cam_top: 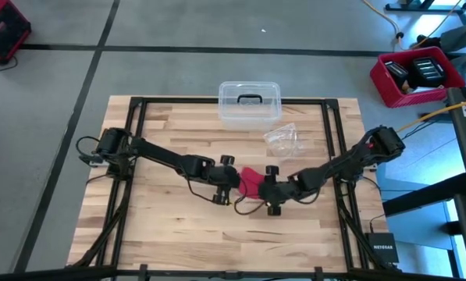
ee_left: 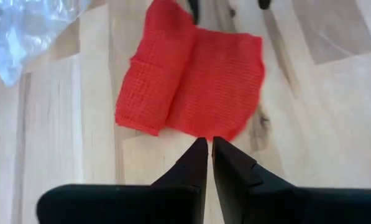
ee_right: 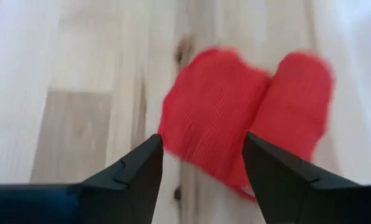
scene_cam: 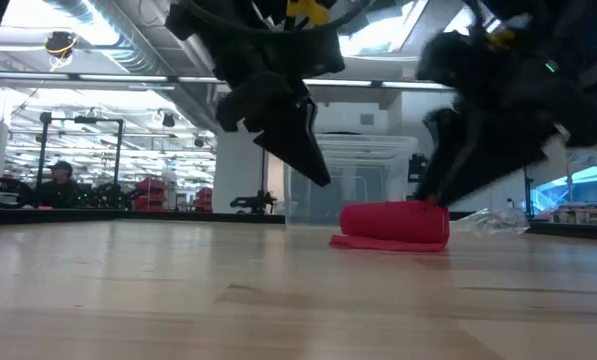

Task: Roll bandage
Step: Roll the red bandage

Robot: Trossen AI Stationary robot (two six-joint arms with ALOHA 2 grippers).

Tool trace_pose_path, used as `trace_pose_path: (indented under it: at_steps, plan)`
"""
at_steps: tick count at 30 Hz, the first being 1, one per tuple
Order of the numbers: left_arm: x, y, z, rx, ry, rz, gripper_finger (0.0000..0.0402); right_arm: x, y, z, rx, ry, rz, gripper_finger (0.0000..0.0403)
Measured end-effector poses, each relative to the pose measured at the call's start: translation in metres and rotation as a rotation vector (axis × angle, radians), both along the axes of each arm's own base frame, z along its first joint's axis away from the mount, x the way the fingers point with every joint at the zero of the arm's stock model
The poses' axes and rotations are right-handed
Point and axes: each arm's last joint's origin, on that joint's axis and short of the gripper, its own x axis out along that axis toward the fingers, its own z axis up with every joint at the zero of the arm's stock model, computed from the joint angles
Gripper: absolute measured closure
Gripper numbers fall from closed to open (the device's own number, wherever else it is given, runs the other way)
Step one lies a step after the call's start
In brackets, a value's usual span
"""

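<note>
At the centre of the high view, on the wooden counter [cam_top: 162, 226], the bandage [cam_top: 250, 181] lay mostly rolled, a short flat tail left to wind; bright red knit, a plump roll with a loose flap. The right hand [cam_top: 268, 190] stood apart beside it, the left hand [cam_top: 234, 184] pressed together, both empty

Dark jointed arms, black cables
</note>
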Motion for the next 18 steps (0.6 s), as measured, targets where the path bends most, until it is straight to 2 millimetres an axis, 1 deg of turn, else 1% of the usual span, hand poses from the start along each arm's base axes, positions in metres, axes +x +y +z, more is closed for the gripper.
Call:
trace_pose_path:
  at_steps: [2,6,10,13,18]
  plan:
    - [-0.001,0.002,-0.006,-0.023,-0.018,0.025,0.0384,-0.005,-0.001,-0.009,0.019,-0.014,-0.011,0.0182]
    - [0.0,0.003,-0.032,-0.05,-0.047,0.039,0.0384,-0.009,-0.004,-0.017,0.063,-0.048,-0.044,0.0182]
    - [0.008,0.002,-0.05,-0.07,-0.107,0.049,0.0384,-0.008,-0.003,-0.016,0.071,-0.063,-0.042,0.0182]
    - [0.013,0.001,-0.067,-0.069,-0.092,0.052,0.0384,-0.009,-0.003,-0.015,0.073,-0.057,-0.032,0.0182]
    - [0.013,-0.004,-0.07,-0.181,-0.085,0.059,0.0384,-0.014,-0.005,-0.003,0.077,-0.07,-0.021,0.0182]
